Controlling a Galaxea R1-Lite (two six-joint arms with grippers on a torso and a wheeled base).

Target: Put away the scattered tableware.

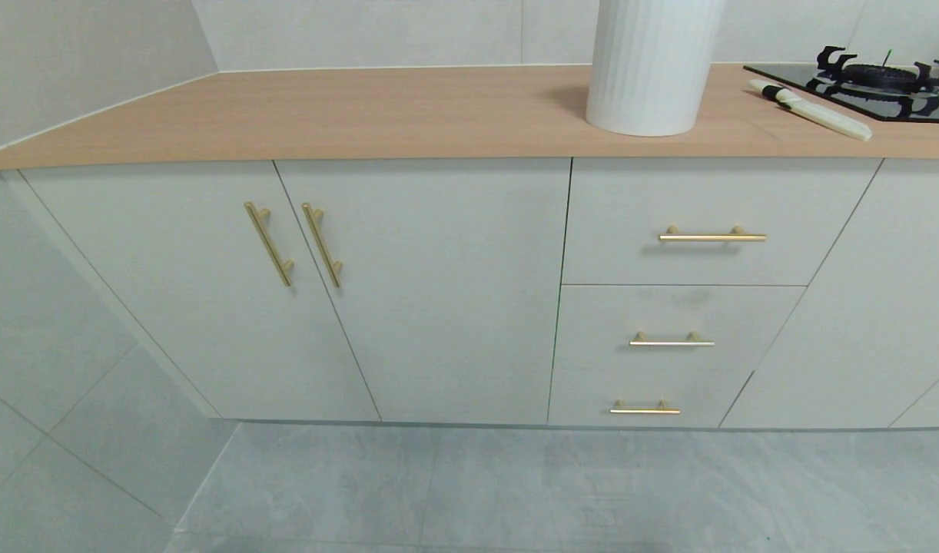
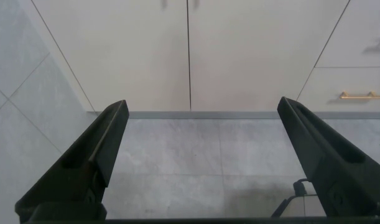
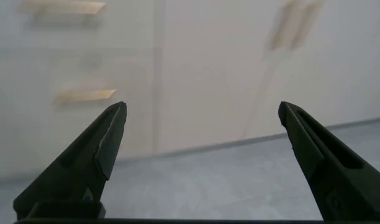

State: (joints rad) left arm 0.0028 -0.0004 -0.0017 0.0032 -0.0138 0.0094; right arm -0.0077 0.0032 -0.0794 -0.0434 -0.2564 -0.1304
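A long white utensil (image 1: 811, 110) with a black band lies on the wooden countertop (image 1: 362, 115) at the far right, next to the stove. A tall white ribbed container (image 1: 652, 69) stands on the counter to its left. My left gripper (image 2: 202, 104) is open and empty, low over the grey floor and facing the cabinet doors. Open and empty as well, my right gripper (image 3: 202, 107) hangs low in front of the cabinet, with a drawer handle (image 3: 84, 95) ahead of it.
A black gas stove (image 1: 877, 84) sits at the counter's right end. Under the counter are two doors with gold handles (image 1: 269, 243) and a stack of three drawers, top handle (image 1: 711, 237). Grey tiled floor (image 1: 515, 491) lies open in front, with a wall at the left.
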